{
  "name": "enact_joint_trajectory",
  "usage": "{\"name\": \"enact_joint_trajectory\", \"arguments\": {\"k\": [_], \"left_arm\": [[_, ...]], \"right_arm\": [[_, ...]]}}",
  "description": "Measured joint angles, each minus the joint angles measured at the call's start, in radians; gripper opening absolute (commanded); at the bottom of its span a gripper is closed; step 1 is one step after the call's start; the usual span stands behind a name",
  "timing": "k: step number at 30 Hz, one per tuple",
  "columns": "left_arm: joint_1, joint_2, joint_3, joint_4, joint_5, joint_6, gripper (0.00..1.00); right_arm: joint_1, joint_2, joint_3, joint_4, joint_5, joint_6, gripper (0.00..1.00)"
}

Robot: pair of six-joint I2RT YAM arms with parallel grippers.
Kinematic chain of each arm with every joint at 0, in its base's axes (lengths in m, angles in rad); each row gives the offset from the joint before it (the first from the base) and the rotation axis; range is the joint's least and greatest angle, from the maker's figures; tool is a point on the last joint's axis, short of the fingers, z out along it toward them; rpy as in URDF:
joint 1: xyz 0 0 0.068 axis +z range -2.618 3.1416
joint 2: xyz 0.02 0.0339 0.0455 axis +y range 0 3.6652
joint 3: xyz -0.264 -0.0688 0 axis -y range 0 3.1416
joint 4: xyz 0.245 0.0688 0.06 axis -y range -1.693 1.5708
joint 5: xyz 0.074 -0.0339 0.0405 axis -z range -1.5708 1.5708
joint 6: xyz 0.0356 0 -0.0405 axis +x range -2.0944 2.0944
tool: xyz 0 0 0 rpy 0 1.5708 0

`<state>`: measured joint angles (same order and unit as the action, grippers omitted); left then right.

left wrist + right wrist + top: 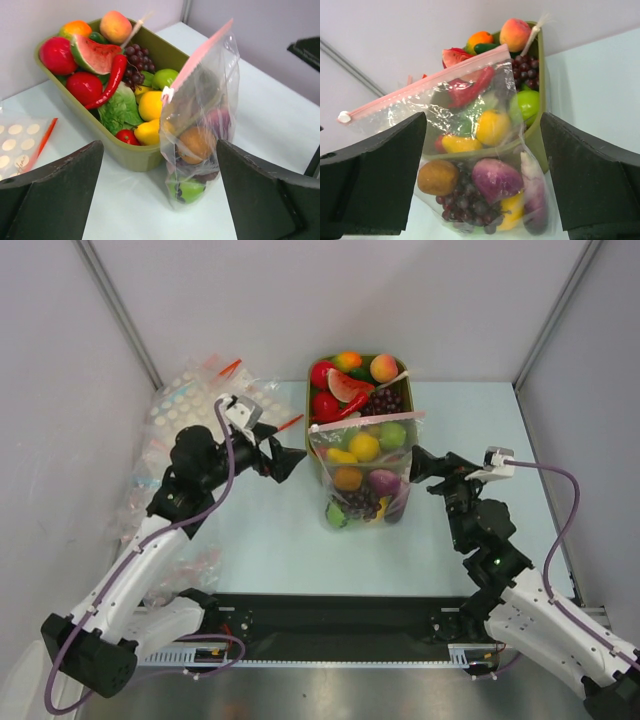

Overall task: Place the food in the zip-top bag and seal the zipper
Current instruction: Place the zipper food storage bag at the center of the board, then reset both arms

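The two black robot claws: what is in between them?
In the top view, the clear plastic zip-top bag with a pink strip, full of toy fruit, stands between the left gripper and right gripper, by the olive-green tub.

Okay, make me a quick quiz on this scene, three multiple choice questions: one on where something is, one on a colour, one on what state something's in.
1. Where is the filled clear thin plastic bag?
A. Lying flat on the dotted bags
B. Upright on the pale table, at the near end of the olive-green plastic tub
C. Lying by the arms' bases

2. What colour is the zipper strip along the bag's mouth?
A. Pale pink
B. Blue
C. Green

3. How do the left gripper and right gripper stand?
A. Both shut on the strip
B. One shut on the bag's side
C. Both open, one on each side of the bag, holding nothing

Answers:
B, the left wrist view shows it standing at the tub's near end.
A, the strip reads pale pink in all views.
C, both wrist views show fingers spread wide, clear of the bag.
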<state>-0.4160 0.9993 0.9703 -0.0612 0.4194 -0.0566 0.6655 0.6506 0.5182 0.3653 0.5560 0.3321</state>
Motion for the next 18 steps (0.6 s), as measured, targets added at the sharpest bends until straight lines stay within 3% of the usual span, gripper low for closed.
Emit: {"name": "enact_joint_trajectory", "arguments": {"k": [4,12,18], "left_arm": [[0.0,-0.038,-0.001,-0.003,-0.072,-0.1,1.0],[0.0,-0.017,0.093,-0.125,-0.193,-0.443,1.0],[0.0,-0.088,-0.184,0.0,-0.251,-0.679,1.0]], "right_arm": [[0.0,-0.008,0.041,-0.113,0.069,0.062,1.0],[0.0,-0.054,0.131,-0.309,0.187,0.214,1.0],[-0.002,-0.046,0.171,-0.438,0.247,0.335,1.0]]}}
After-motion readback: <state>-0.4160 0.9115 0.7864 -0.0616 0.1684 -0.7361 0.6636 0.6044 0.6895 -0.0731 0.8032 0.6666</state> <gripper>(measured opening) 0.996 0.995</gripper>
